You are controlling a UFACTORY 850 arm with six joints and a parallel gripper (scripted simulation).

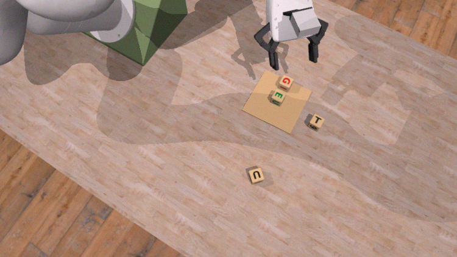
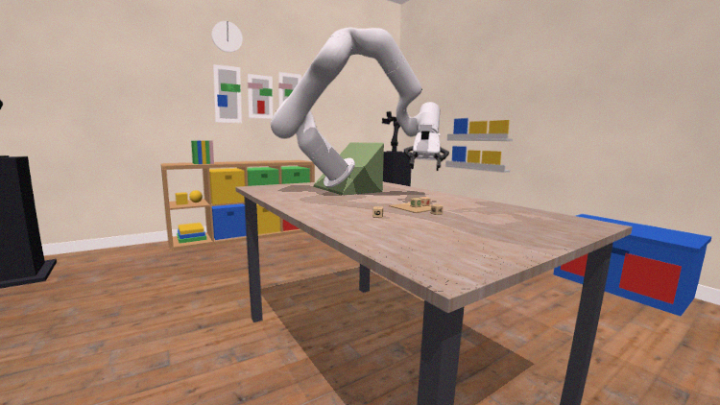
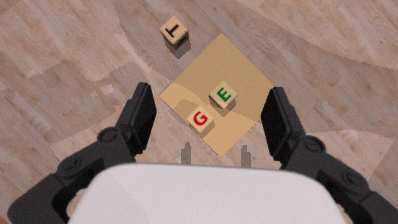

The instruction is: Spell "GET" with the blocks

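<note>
A tan mat (image 1: 265, 113) (image 2: 402, 206) (image 3: 220, 60) lies on the table. On it stand a block with a red G (image 1: 285, 82) (image 3: 200, 119) and a block with a green E (image 1: 277, 97) (image 3: 224, 95), side by side. A block with a black T (image 1: 316, 121) (image 2: 436, 208) (image 3: 173, 31) lies off the mat, close to its edge. A block with a black U (image 1: 256, 175) (image 2: 377, 211) lies farther away on the bare table. My gripper (image 1: 293, 60) (image 2: 425, 164) (image 3: 208, 99) is open and empty, high above the mat's G end.
The green wedge base (image 1: 150, 28) (image 2: 360, 176) of the arm stands at the back of the table (image 1: 159, 153) (image 2: 453, 251). A black pedestal (image 2: 395, 151) stands behind the table.
</note>
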